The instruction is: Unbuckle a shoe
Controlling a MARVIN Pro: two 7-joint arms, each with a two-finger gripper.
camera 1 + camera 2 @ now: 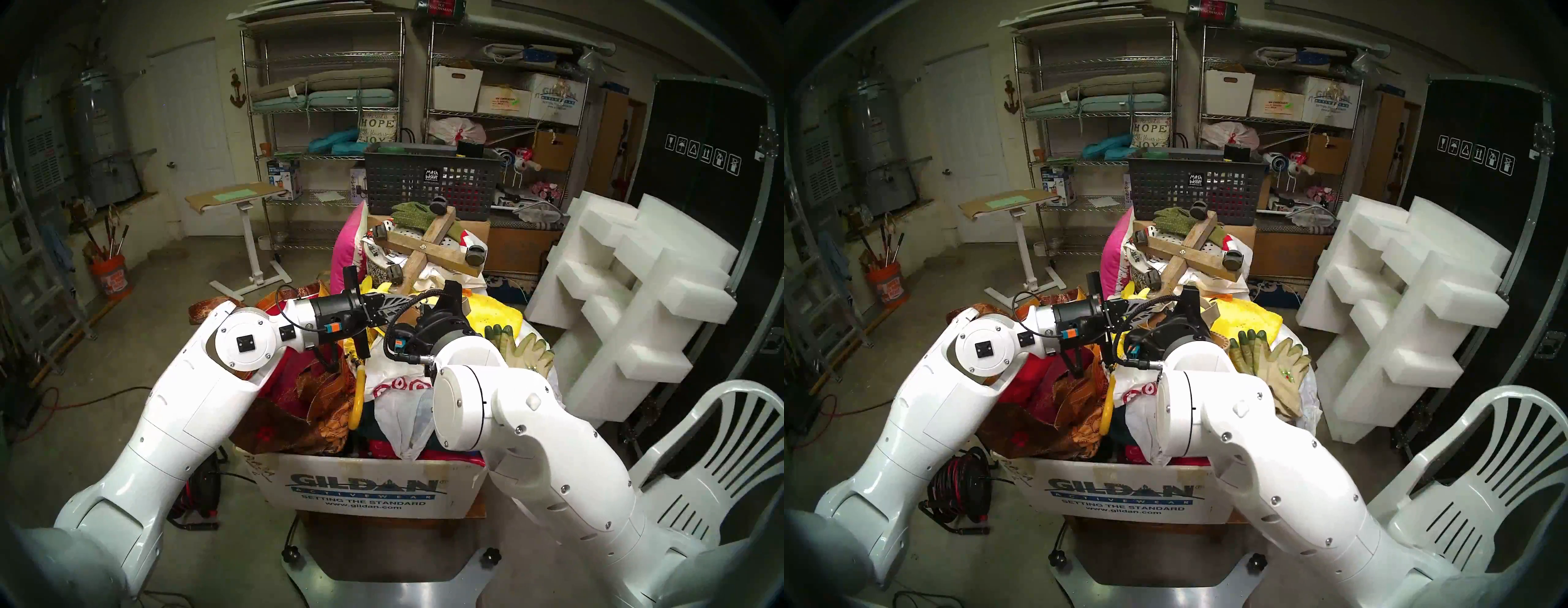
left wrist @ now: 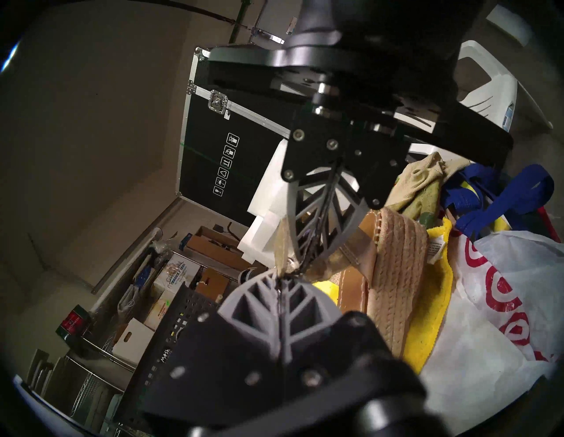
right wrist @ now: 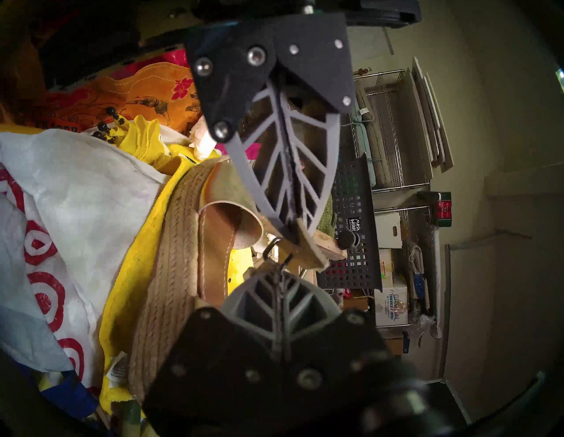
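Note:
The shoe (image 3: pixel 180 244), a tan wedge sandal with a woven rope sole (image 2: pixel 396 274), stands upright on a yellow cloth atop the pile. Both grippers meet tip to tip just above it. In the right wrist view my left gripper (image 3: pixel 294 235) comes down from the top, shut on the loose tan strap end (image 3: pixel 309 247). My right gripper (image 3: pixel 279 271) is shut on the strap right beside the small metal buckle (image 3: pixel 273 247). In the left wrist view my left gripper (image 2: pixel 279 277) pinches the strap, and the right gripper (image 2: pixel 305 265) holds it opposite. In the head views the wrists hide the shoe.
A Gildan cardboard box (image 1: pixel 365 488) overflows with fabrics, a Target bag (image 1: pixel 394 386), a yellow cloth (image 1: pixel 496 314) and work gloves (image 1: pixel 522 344). Behind are a wooden caster cross (image 1: pixel 428 246) and a grey mesh basket (image 1: pixel 428 182). White foam blocks (image 1: pixel 636 288) and a plastic chair (image 1: pixel 700 467) stand right.

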